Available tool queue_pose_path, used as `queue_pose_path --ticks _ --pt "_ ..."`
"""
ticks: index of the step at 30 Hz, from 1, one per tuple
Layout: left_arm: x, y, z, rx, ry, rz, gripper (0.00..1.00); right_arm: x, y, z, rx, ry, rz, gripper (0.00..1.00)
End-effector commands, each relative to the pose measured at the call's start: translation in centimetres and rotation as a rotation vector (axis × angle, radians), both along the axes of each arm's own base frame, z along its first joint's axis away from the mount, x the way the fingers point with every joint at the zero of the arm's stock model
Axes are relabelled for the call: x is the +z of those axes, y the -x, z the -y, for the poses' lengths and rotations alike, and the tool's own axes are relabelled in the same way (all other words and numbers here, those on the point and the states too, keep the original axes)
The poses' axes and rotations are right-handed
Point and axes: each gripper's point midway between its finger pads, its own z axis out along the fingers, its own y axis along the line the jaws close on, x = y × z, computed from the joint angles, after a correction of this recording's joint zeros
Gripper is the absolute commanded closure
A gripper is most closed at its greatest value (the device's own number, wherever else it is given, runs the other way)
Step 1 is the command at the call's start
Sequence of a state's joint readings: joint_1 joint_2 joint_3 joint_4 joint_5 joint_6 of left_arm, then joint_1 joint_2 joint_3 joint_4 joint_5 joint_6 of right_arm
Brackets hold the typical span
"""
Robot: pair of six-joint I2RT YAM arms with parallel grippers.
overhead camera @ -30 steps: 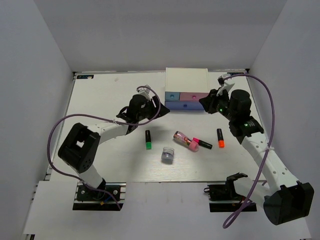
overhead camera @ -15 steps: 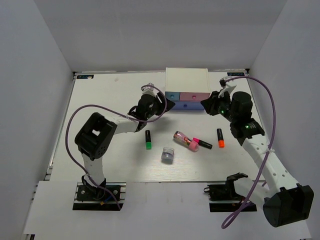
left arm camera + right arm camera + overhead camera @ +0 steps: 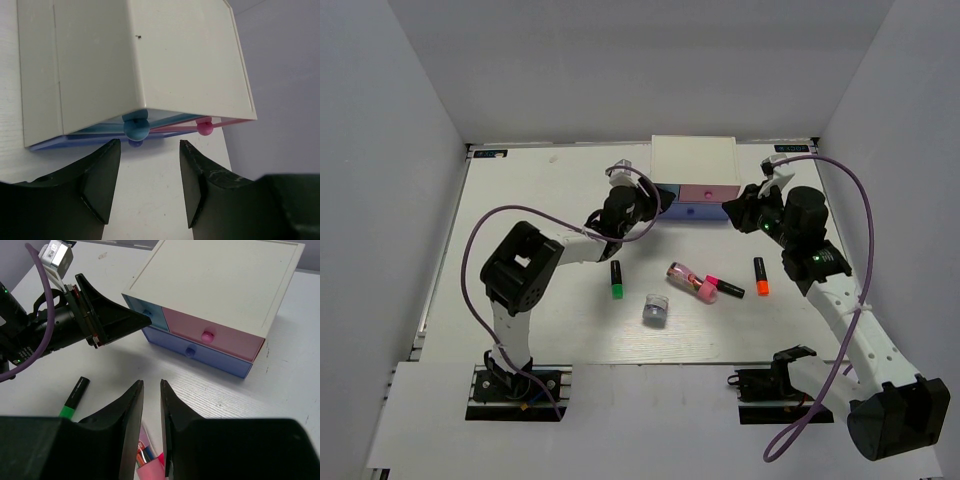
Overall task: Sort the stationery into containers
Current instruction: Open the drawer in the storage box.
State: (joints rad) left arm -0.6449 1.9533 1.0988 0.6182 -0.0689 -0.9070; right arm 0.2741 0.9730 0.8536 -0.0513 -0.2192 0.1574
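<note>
Nearer the cabinet (image 3: 692, 158) than before, left tool (image 3: 149, 145) stands half open, empty, just short of the blue knob (image 3: 136, 129). Markers (image 3: 616, 280), tube (image 3: 682, 275) and roll (image 3: 655, 309) lie loose on the table (image 3: 520, 200) — right tool (image 3: 151, 384), barely parted and empty, hovers beside the cabinet.

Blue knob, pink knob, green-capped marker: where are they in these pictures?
Blue knob (image 3: 136, 129), left wrist view, on its round ball.
Pink knob (image 3: 204, 128), left wrist view, on its round ball.
Green-capped marker (image 3: 616, 280), top view, middle of its barrel.
</note>
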Motion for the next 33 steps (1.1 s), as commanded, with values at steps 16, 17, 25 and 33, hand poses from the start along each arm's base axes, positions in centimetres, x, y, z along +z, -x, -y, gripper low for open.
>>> queue_pose_path --ticks 16,17,25,33 --pt "1.7 -1.8 0.0 0.09 0.009 0.054 0.45 1.2 0.0 0.5 -0.018 -0.028 0.045 0.74" --pt "1.1 -1.6 0.3 0.091 0.002 0.048 0.45 1.8 -0.2 0.3 -0.016 -0.034 0.07 0.74" --pt "2.0 -2.2 -0.1 0.122 0.0 0.082 0.48 1.8 -0.3 0.6 -0.027 -0.037 0.072 0.74" --pt "1.7 -2.0 0.4 0.112 -0.007 0.086 0.59 1.8 -0.2 0.6 -0.026 -0.041 0.074 0.74"
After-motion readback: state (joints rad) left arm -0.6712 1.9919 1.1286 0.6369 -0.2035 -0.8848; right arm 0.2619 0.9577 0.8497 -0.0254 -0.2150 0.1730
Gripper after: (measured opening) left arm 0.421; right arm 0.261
